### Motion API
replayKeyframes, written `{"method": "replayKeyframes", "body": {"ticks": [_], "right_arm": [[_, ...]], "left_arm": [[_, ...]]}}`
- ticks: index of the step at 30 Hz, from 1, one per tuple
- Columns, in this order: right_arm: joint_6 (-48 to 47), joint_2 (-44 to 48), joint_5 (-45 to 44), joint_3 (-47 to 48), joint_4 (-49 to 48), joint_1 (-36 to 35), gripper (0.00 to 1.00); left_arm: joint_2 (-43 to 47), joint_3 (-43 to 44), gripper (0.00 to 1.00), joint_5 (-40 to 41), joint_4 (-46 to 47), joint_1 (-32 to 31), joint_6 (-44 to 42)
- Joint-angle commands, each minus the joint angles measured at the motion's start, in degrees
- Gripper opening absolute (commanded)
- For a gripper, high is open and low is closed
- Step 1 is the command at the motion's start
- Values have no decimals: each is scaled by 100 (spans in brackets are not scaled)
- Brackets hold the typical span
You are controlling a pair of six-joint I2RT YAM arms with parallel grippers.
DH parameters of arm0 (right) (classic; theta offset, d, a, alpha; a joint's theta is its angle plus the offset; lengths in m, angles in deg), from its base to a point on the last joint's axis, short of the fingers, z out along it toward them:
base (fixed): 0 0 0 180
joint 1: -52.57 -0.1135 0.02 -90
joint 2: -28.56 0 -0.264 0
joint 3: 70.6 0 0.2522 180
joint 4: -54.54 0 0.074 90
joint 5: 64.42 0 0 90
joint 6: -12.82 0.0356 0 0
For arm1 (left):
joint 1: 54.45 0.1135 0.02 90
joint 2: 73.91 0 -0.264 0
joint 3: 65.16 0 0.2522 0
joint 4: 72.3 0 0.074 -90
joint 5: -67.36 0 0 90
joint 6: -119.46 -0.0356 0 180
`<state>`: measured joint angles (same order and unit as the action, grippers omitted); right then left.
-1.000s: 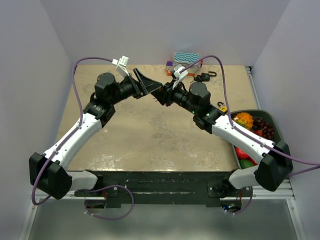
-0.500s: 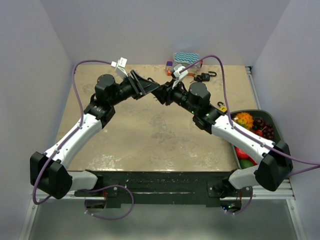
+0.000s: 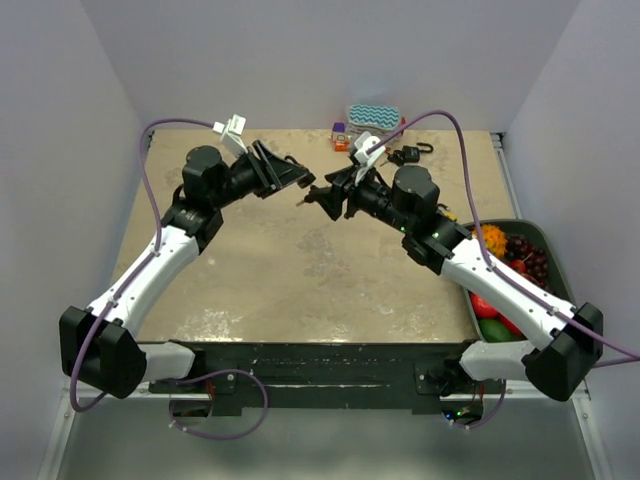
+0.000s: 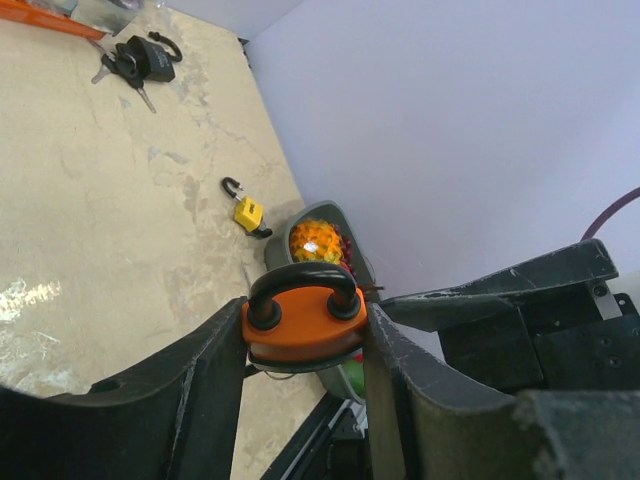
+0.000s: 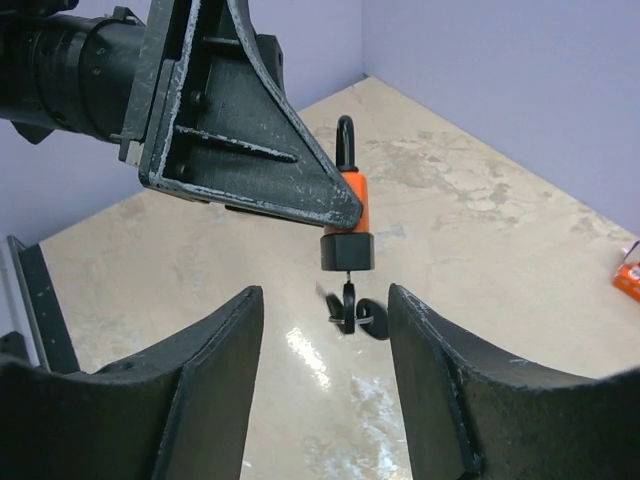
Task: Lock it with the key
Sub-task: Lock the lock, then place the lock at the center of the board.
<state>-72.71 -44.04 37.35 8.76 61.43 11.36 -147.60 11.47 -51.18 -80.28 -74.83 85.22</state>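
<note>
Now | left gripper [image 4: 305, 335] clamps orange padlock [image 4: 300, 315] | right gripper [image 5: 325, 300] parted, empty | key [image 5: 348, 303] blade hidden

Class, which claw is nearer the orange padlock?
Left. The left claw is clamped on the orange padlock; the right claw stands open, apart from it, facing the key hanging beneath.

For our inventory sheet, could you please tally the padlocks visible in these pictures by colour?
Orange padlock with a black shackle, held between the left fingers: 1
Small yellow padlock, lying on the beige table: 1
Black padlock, lying on the table with keys attached: 1
Total: 3
</note>
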Motion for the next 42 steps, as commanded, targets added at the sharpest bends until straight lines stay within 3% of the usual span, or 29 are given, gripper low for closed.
{"method": "replayKeyframes", "body": {"ticks": [1, 10, 18, 23, 28, 38, 42], "right_arm": [[-403, 0, 159, 321, 256, 17, 52], [-640, -308, 177, 445, 344, 25, 44], [-763, -334, 132, 445, 187, 25, 24], [-1079, -352, 431, 471, 213, -27, 0], [-1185, -273, 441, 409, 292, -150, 0], [-491, -27, 264, -249, 406, -150, 0], [-140, -26, 300, -417, 179, -150, 0]], "left_arm": [[347, 59, 0, -214, 283, 8, -145], [391, 102, 0, -267, 301, -1, -101], [443, 23, 0, -249, 266, -1, -75], [417, -21, 0, -4, 73, 8, -13], [189, 199, 0, 243, -156, 332, 4], [-461, 1280, 0, 524, -894, 1818, -277], [-453, 1394, 0, 629, -1271, 2186, -862]]}}
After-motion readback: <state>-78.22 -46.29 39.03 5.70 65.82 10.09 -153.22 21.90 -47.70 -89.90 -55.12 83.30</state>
